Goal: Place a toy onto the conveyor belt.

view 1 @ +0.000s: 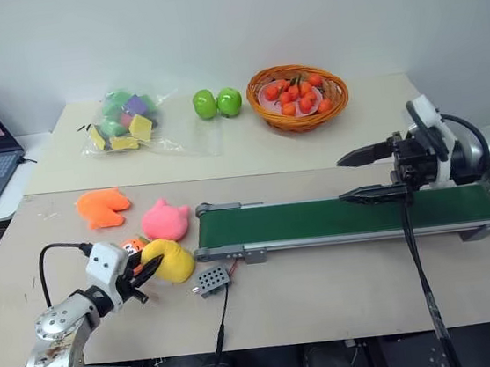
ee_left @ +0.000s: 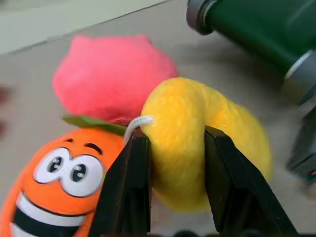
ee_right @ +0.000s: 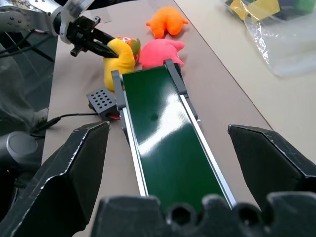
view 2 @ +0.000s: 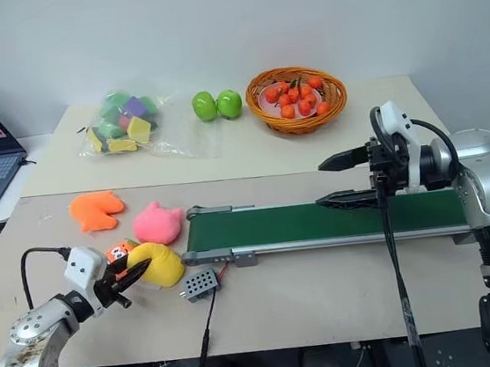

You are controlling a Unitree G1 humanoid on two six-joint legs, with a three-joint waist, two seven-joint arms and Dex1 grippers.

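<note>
The left hand (view 1: 147, 275) is clenched on the yellow toy (view 1: 172, 260), its two black fingers (ee_left: 129, 192) pinching a fold of the plush so the stuffing bulges out between them. That tells me it is soft, light and squashy: it should lift with little effort, won't break, and a pinch across its narrow middle looks like the sensible hold, though a loose fold could slip free. The toy sits low on the tabletop (view 1: 328, 289) just off the belt's near end, at about nine o'clock from the conveyor belt (view 1: 346, 218), pressed against an orange plush with big eyes (ee_left: 54, 187). The right hand (view 1: 370, 174) hovers released above the belt, jaws spread.

By my count: one yellow toy, one pink plush (view 1: 164, 220), two orange plushes, one belt, two green fruits (view 1: 216, 103).
</note>
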